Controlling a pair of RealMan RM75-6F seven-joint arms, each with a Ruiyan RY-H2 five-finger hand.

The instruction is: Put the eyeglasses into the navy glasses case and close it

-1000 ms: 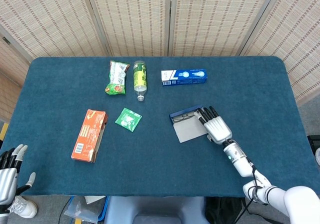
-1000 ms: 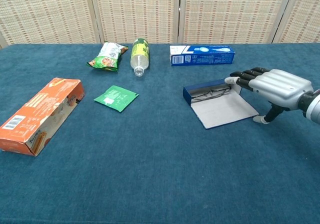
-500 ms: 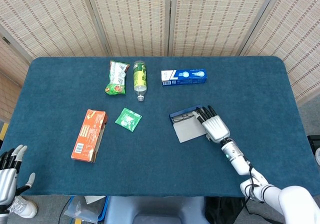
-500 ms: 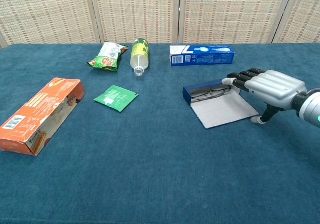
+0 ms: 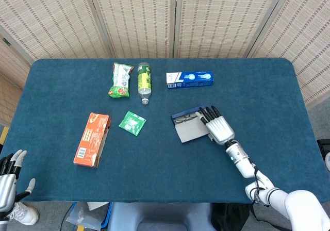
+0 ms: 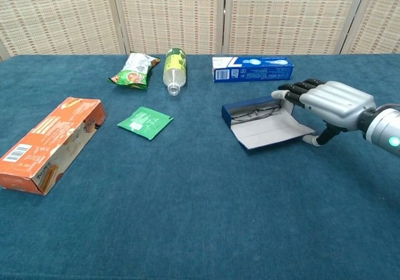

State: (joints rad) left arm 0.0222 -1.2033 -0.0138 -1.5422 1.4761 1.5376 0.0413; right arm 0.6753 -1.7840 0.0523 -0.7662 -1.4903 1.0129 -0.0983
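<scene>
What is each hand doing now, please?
Left hand: open, holding nothing, at the table's near edge.
Right hand: open, fingers spread, at the open navy glasses case, not gripping it.

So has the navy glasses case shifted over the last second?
Yes. The navy glasses case slid left, pushed by the right hand, ending further left under the blue box.

Bench [image 5: 268,86] covered in dark teal cloth. Navy glasses case [image 6: 250,113], pale grey lid lining. Right hand [image 6: 331,102] silver with black fingers [image 6: 295,92]. Orange box [image 5: 92,139]; green sachet [image 5: 132,122]; green-red snack bag [image 5: 120,80]; yellow-green labelled bottle [image 5: 144,79]; blue-white box [image 5: 189,79]. Beige woven screens [image 5: 139,17].
</scene>
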